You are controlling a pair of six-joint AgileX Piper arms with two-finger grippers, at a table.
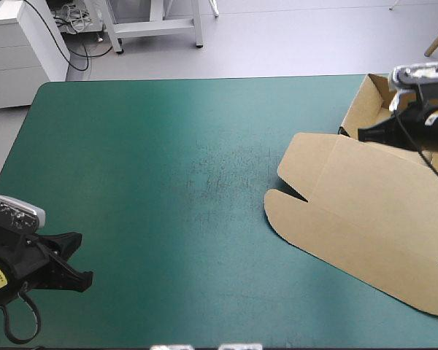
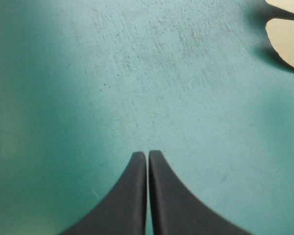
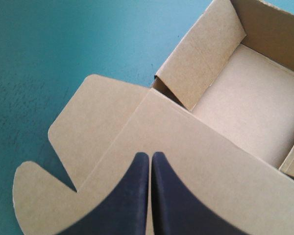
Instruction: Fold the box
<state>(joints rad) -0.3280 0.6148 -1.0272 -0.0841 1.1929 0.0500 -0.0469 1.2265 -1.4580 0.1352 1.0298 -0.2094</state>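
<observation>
- The brown box sits at the right of the high view. Its tray, walls raised and tucked, is at the upper right, and its lid lies flat, reaching toward the lower right.
- The right gripper hangs over the lid just short of the tray, its jaws pressed together with no board between them.
- The left gripper waits at the lower left over bare cover, well apart from the box, jaws likewise closed and empty.
- I would say the tray stage is done and the lid is what remains. The next move probably calls for the jaws to part and take the lid's edge or its rounded tabs.
- The box runs out of the frame on the right, so I cannot tell its margin from that edge of the desk.
- The centre and left of the teal-green top lie open for moving.
</observation>
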